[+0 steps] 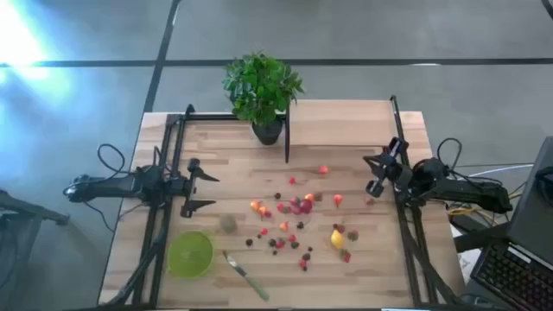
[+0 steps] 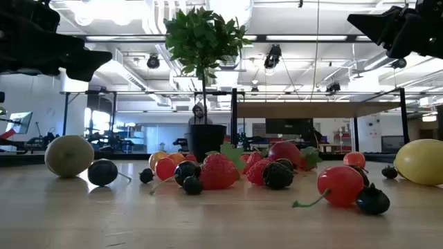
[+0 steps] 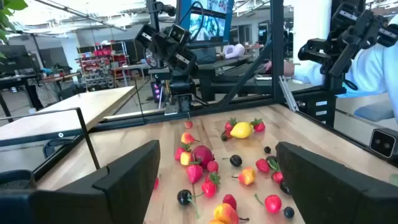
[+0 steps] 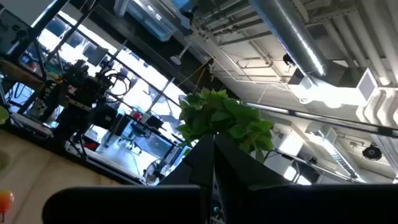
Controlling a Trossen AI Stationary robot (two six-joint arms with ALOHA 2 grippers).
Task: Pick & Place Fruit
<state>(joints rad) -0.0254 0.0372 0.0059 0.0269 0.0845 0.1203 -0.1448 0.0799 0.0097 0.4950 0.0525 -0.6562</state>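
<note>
The left gripper point(image 1: 200, 193) stood at the left of the high view, jaws wide apart and empty, well apart from the fruit point(image 1: 298, 223). The right gripper point(image 1: 377, 174) hung at the right, jaws pressed together on nothing, lifted clear of the table point(image 1: 354, 121).

Judged step: the approach to a first piece. The pieces lay close together, so it would be best to pick an outlying one, such as the dull-green ball point(image 1: 228, 224) at the left edge of the scatter, nearest the open gripper. The descent should be straight, with the jaws straddling that piece alone.

The fruit lay scattered across the centre and lower centre of the high view. It comprised small red, orange and dark berries, with a yellow lemon point(image 1: 336, 238) to the right. The lime-green bowl point(image 1: 190, 254) sat at lower left with nothing in it.
</note>
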